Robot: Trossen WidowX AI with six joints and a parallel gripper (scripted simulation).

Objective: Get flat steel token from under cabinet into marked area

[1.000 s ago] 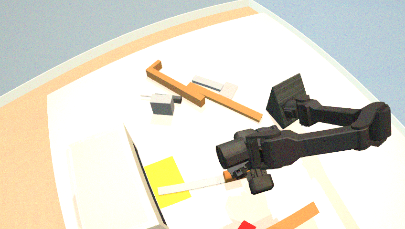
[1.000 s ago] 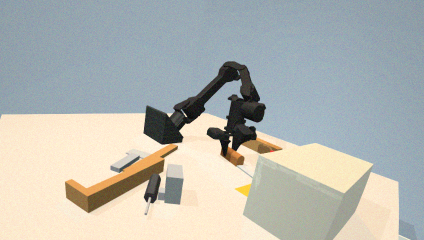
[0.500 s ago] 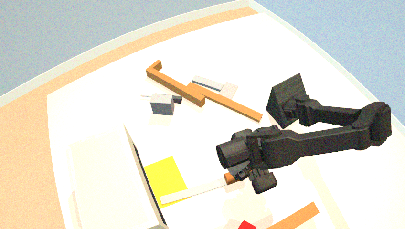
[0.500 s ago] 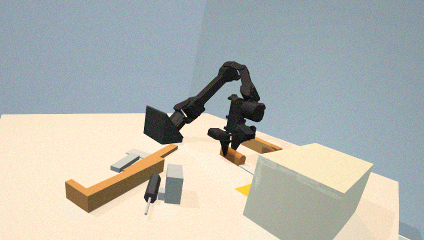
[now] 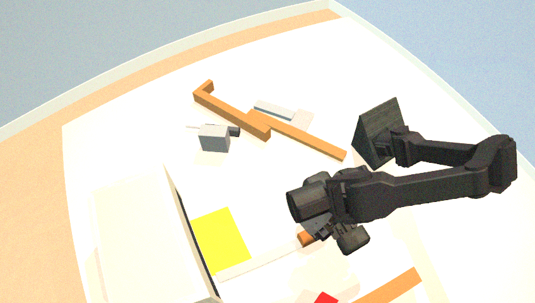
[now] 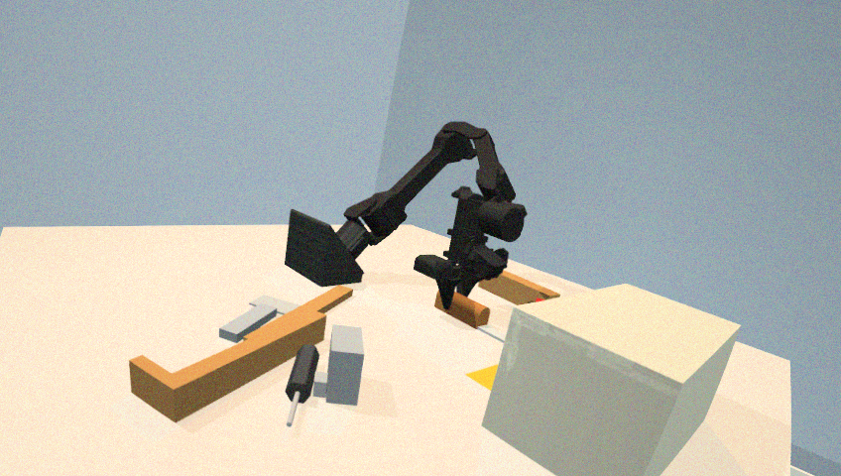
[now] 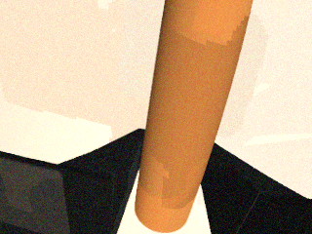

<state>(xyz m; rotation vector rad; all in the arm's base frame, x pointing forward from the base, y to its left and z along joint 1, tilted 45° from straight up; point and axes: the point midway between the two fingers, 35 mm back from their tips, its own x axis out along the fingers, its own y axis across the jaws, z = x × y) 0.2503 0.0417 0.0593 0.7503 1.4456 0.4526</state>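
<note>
Your jaws (image 6: 453, 301) were clamped on the orange cylindrical handle (image 6: 466, 310) of a long flat tool, and the wrist view showed that handle (image 7: 195, 92) running up between the dark fingers. From the handle a pale flat blade (image 5: 258, 261) lay on the bench (image 5: 337, 74) and reached toward the foot of the cream cabinet (image 6: 596, 377), its far end just beside the lower corner of the yellow marked area (image 5: 219, 238). You could not see the steel token in any view, so its place could not be told. The arm (image 5: 431, 180) stretched from its dark wedge base (image 5: 371, 135) out over the bench. Well apart from your jaws lay an orange L-shaped bar (image 5: 229, 112), a longer orange strip (image 5: 307, 139) touching it, a grey block (image 5: 214, 137) with a dark cylinder (image 6: 301, 373) beside it, and a pale grey flat piece (image 5: 277, 112). Another orange strip (image 5: 390, 287) and a red patch (image 5: 325, 298) sat at the lower edge
</note>
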